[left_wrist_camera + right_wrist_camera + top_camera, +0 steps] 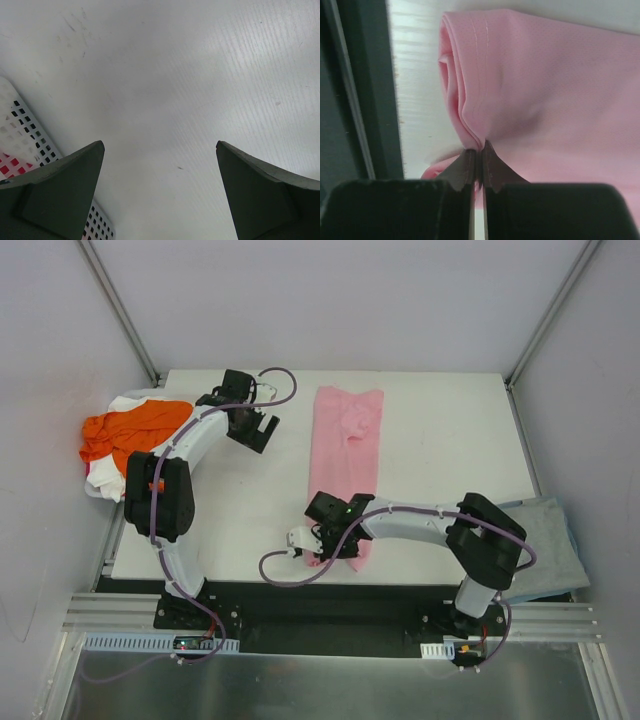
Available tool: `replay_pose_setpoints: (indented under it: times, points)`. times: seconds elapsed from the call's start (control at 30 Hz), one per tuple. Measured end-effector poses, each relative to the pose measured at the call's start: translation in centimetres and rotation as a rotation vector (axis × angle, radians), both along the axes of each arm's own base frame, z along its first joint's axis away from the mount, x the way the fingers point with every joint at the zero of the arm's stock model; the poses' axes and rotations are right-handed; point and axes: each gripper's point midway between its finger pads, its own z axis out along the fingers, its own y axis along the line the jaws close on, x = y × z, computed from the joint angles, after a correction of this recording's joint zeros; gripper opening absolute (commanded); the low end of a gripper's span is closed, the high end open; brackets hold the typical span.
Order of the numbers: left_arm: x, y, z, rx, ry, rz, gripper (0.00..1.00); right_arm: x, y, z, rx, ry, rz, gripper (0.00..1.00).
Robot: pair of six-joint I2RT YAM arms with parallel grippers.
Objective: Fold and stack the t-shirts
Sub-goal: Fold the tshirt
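Surface: white table (450, 440).
Done: light pink cotton t-shirt (348, 455) folded lengthwise.
Right gripper (479, 147): pinching its near hem.
Left gripper (160, 145): open, empty.
Remaining: crumpled orange t-shirt (135, 428).

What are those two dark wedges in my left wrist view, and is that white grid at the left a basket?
Observer: The wedges are the left gripper's own fingers, spread wide. Yes, it is a white basket; the top view shows an orange t-shirt heaped on it.
Operator: Where is the other arm?
Observer: The right gripper is shut on the near end of a light pink t-shirt, folded into a long strip on the table.
Operator: Are there any more shirts?
Observer: A grey-blue t-shirt lies at the table's near right corner, beside the right arm.
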Motion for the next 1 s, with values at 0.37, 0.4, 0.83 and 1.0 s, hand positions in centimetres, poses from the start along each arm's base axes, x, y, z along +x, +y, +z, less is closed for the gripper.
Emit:
replay_pose_setpoints:
  times: [0.37,0.4,0.83,1.0]
  points:
    - [0.0,0.0,0.0,-0.001,-0.002,0.000,0.95,-6.5,0.3,2.4,-0.011,0.074,0.158,0.01]
    - [0.0,0.0,0.0,-0.001,-0.003,0.000,0.95,-6.7,0.3,2.6,-0.012,0.077,0.162,0.01]
    - [-0.7,0.2,-1.0,0.005,0.023,0.000,0.95,-2.7,0.8,4.5,-0.011,-0.062,0.075,0.01]
    - [-0.7,0.2,-1.0,0.005,0.022,0.000,0.95,-0.2,1.3,6.4,0.003,-0.149,0.018,0.01]
